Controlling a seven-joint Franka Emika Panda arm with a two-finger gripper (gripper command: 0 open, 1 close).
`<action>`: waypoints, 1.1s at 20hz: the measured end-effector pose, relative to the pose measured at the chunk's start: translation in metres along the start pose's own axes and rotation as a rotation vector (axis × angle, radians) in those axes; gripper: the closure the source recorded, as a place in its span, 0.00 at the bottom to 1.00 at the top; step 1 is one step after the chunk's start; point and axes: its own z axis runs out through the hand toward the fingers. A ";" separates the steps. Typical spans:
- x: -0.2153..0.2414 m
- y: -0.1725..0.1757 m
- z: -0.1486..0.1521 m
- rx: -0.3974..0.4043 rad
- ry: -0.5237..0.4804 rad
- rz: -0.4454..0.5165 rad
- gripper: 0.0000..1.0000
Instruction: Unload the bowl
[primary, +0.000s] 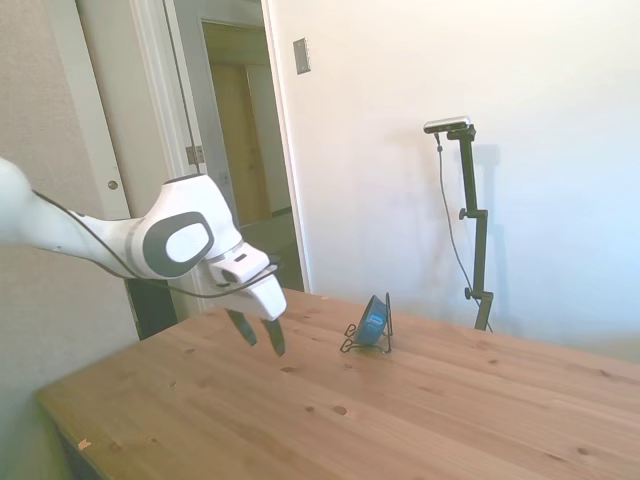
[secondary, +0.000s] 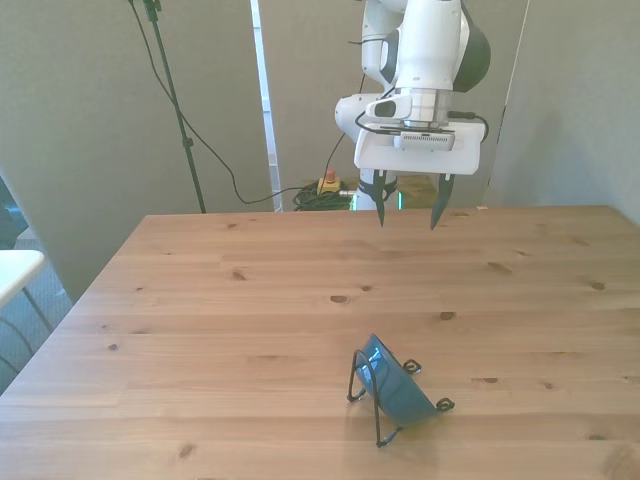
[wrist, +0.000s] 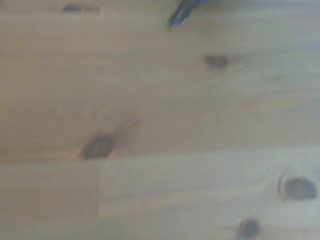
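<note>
— Bowl (secondary: 395, 387)?
— We see it tilted in the rack (secondary: 372, 398), lower middle of the front frame.
— Gripper (secondary: 407, 213)?
— We find it wide open, empty, upper middle, well apart from it.

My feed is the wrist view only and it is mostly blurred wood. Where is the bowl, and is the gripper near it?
Observer: The bowl stands tilted on edge in a thin black wire rack, toward the table's near edge in the front view.
Operator: Is the gripper on it?
Observer: No. The gripper hangs in the air over the far edge, well apart from the bowl.
Operator: Open or shut?
Observer: Open, and empty.
</note>
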 end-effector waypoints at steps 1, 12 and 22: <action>0.012 -0.009 0.001 -0.004 0.029 0.013 0.00; 0.085 -0.096 0.042 -0.034 0.226 0.119 0.00; 0.118 -0.105 0.079 -0.078 0.299 0.191 0.00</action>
